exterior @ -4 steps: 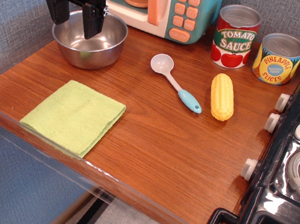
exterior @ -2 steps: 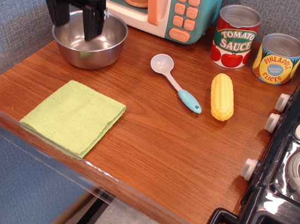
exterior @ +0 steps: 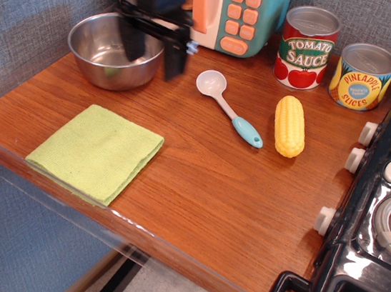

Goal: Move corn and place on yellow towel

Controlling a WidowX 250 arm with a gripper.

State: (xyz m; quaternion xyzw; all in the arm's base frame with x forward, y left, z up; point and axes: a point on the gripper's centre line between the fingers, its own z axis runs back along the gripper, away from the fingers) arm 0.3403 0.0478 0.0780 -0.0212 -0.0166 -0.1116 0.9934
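The corn (exterior: 290, 125), a yellow toy cob with moulded kernels, lies on the wooden counter at the right, next to the spoon. The yellow towel (exterior: 95, 151), a folded pale yellow-green cloth, lies flat near the front left edge. My gripper (exterior: 152, 55) hangs open and empty above the right rim of the steel bowl, its black fingers (exterior: 175, 60) pointing down. It is blurred by motion. It is well left of the corn and behind the towel.
A steel bowl (exterior: 105, 56) stands at the back left. A white spoon with a blue handle (exterior: 228, 107) lies mid-counter. A toy microwave (exterior: 235, 11), a tomato sauce can (exterior: 306, 47) and a pineapple slices can (exterior: 362, 76) line the back. A toy stove (exterior: 381, 214) borders the right.
My gripper has moved right, from over the bowl's left side to its right rim, towards the spoon. It stays open. The corn, towel and the other objects have not moved.
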